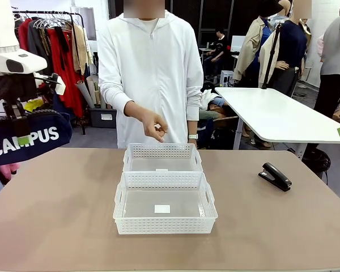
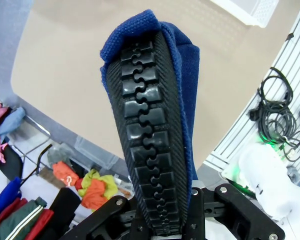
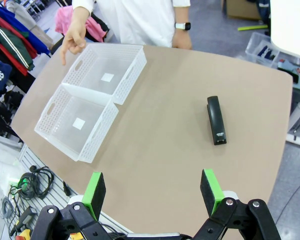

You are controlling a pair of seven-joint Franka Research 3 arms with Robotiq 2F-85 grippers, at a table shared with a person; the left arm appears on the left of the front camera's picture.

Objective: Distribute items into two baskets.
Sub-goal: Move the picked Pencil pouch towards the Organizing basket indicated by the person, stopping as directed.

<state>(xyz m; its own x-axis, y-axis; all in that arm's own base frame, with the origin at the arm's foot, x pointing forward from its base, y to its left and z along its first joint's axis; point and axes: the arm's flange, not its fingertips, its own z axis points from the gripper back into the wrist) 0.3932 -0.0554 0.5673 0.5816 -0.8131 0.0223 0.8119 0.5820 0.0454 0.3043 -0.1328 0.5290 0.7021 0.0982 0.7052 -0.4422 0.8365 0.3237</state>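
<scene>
While the left arm enters high at the left edge of the front view, its wrist points down and the left gripper (image 1: 23, 136) hangs off the table's left edge, above tabletop level. Claw pressed together on the navy pouch (image 1: 42, 139); one green pad sits over the white "CAMPUS" lettering. Pouch is in the air, touching nothing else. Left wrist view: pouch (image 2: 150, 125) rises from between the fingers, black zipper edge facing the camera, table (image 2: 65, 65) far beneath.

Table middle: two white baskets, long sides touching. Near basket (image 1: 164, 226) is on the robot's side, far basket (image 1: 161, 152) on the person's side. Each has a small white label on its clear bottom.

Person stands at the far edge; one hand (image 1: 154, 126) held above the far basket, fingers curled downward.

Stapler (image 1: 275, 176) lies flat on the table's right part, well apart from the baskets.

Right wrist view: right gripper (image 3: 152, 192) hovers over the table's near edge, green fingers (image 3: 95, 190) spread wide, gripping nothing. Stapler (image 3: 216, 120) lies beyond it, apart.
</scene>
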